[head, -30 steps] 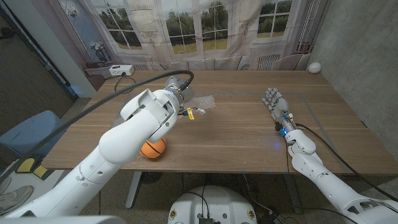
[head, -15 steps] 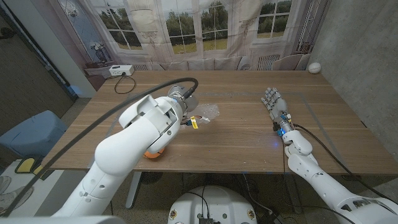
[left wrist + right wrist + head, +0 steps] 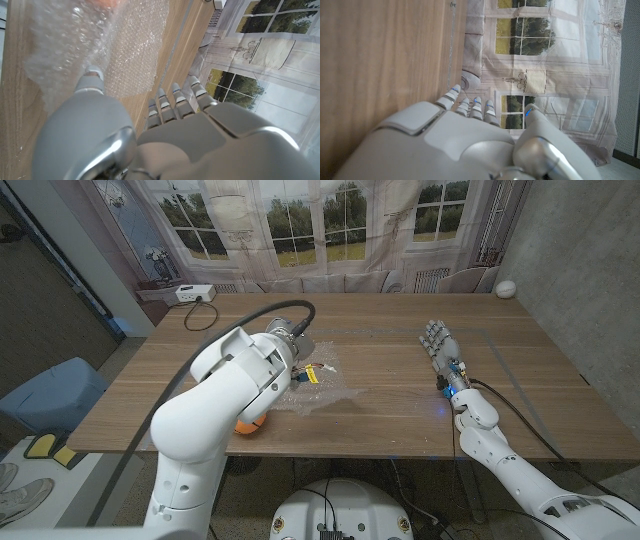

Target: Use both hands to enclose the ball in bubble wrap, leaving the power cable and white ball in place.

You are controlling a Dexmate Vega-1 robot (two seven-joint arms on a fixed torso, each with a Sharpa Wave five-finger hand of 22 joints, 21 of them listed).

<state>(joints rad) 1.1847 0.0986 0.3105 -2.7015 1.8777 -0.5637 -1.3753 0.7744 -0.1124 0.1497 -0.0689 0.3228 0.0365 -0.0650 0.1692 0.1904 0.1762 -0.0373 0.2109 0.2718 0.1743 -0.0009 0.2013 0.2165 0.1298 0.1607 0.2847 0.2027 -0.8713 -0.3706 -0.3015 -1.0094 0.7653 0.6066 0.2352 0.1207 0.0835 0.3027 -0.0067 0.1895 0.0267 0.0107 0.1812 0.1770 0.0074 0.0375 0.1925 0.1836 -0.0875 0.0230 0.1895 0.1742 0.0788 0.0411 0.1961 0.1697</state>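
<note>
On the wooden desk (image 3: 390, 405), the orange ball (image 3: 248, 423) sits near the front edge, mostly hidden under the left arm. The left robot hand (image 3: 175, 130) has released the bubble wrap (image 3: 320, 385), which lies spread just beside the ball. The right robot hand (image 3: 438, 343) is well apart, released, fingers apart. A white ball (image 3: 507, 288) sits at the far right corner.

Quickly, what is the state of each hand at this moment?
Left hand: opening, the bubble wrap released, it seems.
Right hand: open, holding nothing, above the table.
</note>
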